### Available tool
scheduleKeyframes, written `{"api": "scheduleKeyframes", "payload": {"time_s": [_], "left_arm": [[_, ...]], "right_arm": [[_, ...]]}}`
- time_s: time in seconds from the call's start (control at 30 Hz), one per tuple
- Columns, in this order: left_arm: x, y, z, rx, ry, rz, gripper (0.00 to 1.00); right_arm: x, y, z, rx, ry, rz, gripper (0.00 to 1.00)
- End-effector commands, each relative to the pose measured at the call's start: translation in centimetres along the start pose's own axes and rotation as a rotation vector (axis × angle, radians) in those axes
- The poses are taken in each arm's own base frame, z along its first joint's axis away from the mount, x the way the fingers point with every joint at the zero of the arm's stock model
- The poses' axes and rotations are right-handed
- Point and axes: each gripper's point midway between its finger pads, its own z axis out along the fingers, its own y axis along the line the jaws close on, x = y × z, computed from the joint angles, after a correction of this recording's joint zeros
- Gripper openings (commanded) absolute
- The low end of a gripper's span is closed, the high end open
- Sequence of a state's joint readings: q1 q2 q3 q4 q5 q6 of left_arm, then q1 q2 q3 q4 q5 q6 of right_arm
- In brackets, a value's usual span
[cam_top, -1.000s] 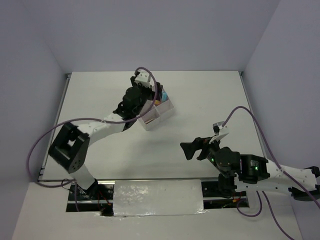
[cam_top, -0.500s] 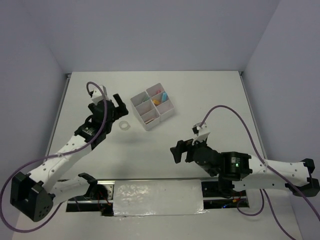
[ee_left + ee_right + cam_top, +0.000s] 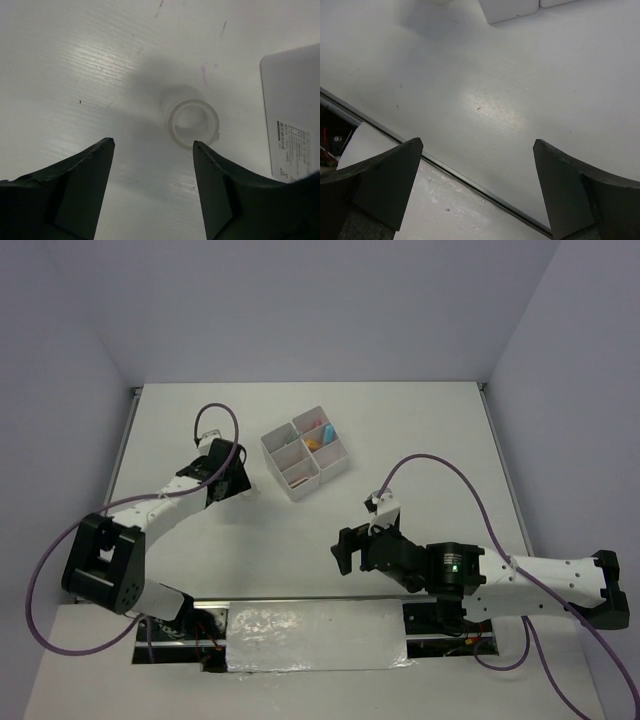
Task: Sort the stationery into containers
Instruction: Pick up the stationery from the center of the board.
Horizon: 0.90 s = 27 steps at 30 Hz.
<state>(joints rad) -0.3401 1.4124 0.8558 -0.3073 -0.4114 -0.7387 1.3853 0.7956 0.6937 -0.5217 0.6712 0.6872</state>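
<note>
White links point(image 3: 545, 570) meet black joints point(image 3: 100, 560), with looping purple cables point(image 3: 430, 458) and dark tapered tool fingers point(image 3: 75, 190).

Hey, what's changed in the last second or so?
The left fingers pulled back from over the organiser and came down by the tape roll. They are open, and the roll sits just ahead of their tips, not gripped. The right fingers drifted left, open and empty. The organiser stayed put.
</note>
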Motion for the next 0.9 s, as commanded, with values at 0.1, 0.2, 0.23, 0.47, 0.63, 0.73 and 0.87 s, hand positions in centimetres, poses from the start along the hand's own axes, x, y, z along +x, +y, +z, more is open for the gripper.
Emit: {"api": "scheduleKeyframes", "payload": {"time_s": [0.1, 0.2, 0.23, 0.47, 0.63, 0.73, 0.87], "left_arm": [[-0.8, -1.8, 2.3, 0.055, 0.026, -0.029, 0.74], [-0.8, -2.2, 3.4, 0.066, 0.040, -0.033, 0.75], [-0.7, -2.2, 3.7, 0.065, 0.045, -0.030, 0.74], [1.4, -1.6, 5.7, 0.024, 0.096, -0.029, 0.63], [2.6, -1.0, 6.1, 0.015, 0.115, -0.025, 0.31], [2.4, -0.9, 5.8, 0.017, 0.111, -0.022, 0.14], [1.9, -1.0, 4.5, 0.044, 0.096, -0.021, 0.00]], "right_arm": [[-1.9, 1.0, -0.3, -0.025, -0.048, 0.047, 1.00], [-2.0, 1.1, -0.3, -0.028, -0.052, 0.047, 1.00], [-1.9, 1.0, -0.3, -0.029, -0.050, 0.043, 1.00], [-1.7, 0.8, -0.1, -0.018, -0.049, 0.032, 1.00], [-2.0, 1.0, 0.1, -0.015, -0.057, 0.032, 1.00], [-1.9, 1.1, 0.4, -0.016, -0.053, 0.039, 1.00], [-2.2, 1.6, 0.8, -0.035, -0.041, 0.075, 1.00]]}}
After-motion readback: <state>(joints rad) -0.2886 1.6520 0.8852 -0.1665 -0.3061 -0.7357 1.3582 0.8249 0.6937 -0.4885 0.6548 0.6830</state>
